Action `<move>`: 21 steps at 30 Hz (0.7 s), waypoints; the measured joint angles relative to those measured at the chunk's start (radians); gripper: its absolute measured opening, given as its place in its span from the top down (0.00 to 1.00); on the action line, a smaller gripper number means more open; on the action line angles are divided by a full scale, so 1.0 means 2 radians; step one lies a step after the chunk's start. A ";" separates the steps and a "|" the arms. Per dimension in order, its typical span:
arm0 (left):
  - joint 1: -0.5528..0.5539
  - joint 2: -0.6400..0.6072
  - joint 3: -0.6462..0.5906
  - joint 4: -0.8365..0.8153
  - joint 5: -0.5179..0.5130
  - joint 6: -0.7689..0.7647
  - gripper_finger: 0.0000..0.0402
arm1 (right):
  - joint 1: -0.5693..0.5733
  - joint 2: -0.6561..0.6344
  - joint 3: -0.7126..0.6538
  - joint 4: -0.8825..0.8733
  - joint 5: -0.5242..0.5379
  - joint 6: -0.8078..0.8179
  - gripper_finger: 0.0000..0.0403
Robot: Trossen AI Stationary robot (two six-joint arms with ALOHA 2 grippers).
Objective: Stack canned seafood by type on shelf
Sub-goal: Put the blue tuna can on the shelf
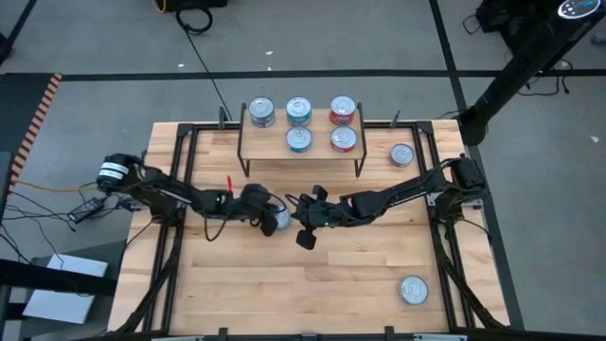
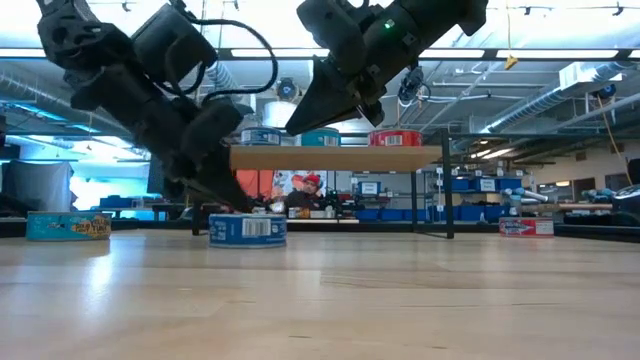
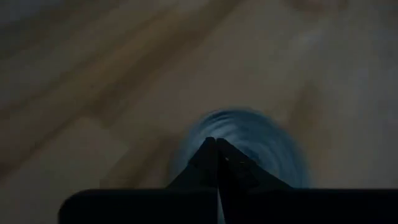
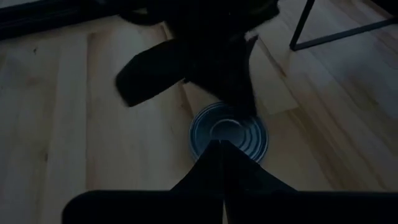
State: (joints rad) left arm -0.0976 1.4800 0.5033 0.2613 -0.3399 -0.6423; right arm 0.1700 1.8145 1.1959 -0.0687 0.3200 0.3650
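A blue-labelled can (image 1: 278, 219) stands upright on the table in front of the shelf (image 1: 301, 125); the low view shows this can (image 2: 247, 229) too. The shelf's top board carries a blue can (image 1: 260, 111), two teal cans (image 1: 299, 110) and two red cans (image 1: 343, 109). My left gripper (image 1: 268, 210) is shut, its tip at the can's left upper rim. My right gripper (image 1: 303, 216) is also shut and hangs well above the can (image 4: 229, 134), to its right. My left gripper slants down from the table's left, its shut fingertips (image 2: 238, 205) at the can's upper rim (image 2: 222, 216) on the left side. I cannot tell whether they touch the can. The can stands flat on the table.
Three other loose cans stand on the table: one at the right beside the shelf (image 1: 401, 154), one near the front right corner (image 1: 413, 290), and a teal one at the left under my left arm. The shelf's thin black legs (image 2: 447, 195) stand just behind the work spot. Bare wood lies toward the near edge.
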 joint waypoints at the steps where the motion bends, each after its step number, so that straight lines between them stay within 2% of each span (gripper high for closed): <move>1: -0.004 0.007 0.002 0.016 0.008 -0.001 1.00 | 0.001 0.000 -0.001 -0.002 -0.002 0.000 1.00; 5: -0.011 0.002 0.003 0.067 0.054 0.003 1.00 | 0.008 0.000 -0.011 -0.008 -0.017 0.003 0.99; 7: -0.011 -0.022 0.000 0.058 0.030 0.003 1.00 | 0.011 0.000 -0.027 0.006 -0.017 0.013 0.98; 11: -0.004 -0.049 -0.001 0.020 -0.049 0.030 1.00 | 0.018 0.001 -0.056 0.049 -0.025 0.016 0.98; 16: 0.025 -0.033 0.000 -0.001 -0.024 0.058 1.00 | 0.019 0.001 -0.094 0.125 -0.025 0.018 0.98; 21: 0.036 -0.012 0.000 0.002 -0.015 0.062 1.00 | 0.017 0.046 -0.101 0.194 -0.042 0.015 0.98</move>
State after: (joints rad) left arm -0.0263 1.4554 0.5034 0.2660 -0.3691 -0.5178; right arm 0.2050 1.9060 0.9929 0.3187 0.2370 0.3956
